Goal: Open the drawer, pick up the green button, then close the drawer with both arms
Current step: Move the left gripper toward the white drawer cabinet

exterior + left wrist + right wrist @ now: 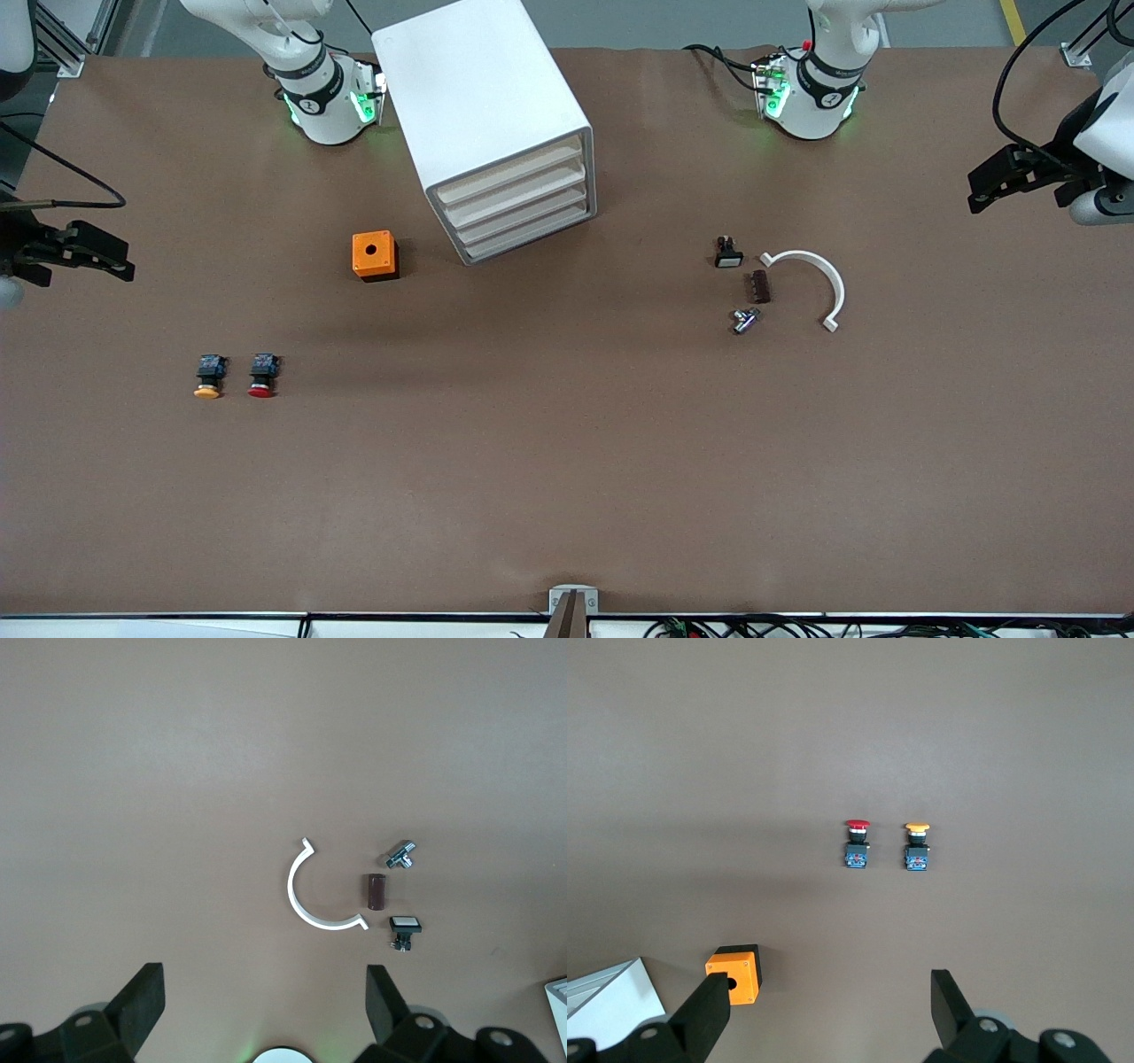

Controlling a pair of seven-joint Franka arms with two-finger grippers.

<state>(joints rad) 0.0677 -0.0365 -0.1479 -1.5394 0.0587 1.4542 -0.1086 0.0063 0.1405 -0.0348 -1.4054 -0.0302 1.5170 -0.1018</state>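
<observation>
A white box cabinet [483,97] stands between the two arm bases, and a corner of it [611,1001] shows in the right wrist view. Its four cream drawer fronts [523,208] are alike and all pushed in. The button with the green cap is out of view. My left gripper [974,192] hangs open over the left arm's end of the table; in its wrist view it [264,988] holds nothing. My right gripper [124,257] hangs open at the right arm's end, and in its wrist view [830,992] it is empty too.
An orange box with a hole [374,255] sits beside the cabinet. A yellow-capped button [207,377] and a red-capped button [262,376] lie nearer the front camera. Toward the left arm's end lie a white curved piece [819,275], a brown block [760,286], a metal fitting [744,320] and a white-capped switch [727,253].
</observation>
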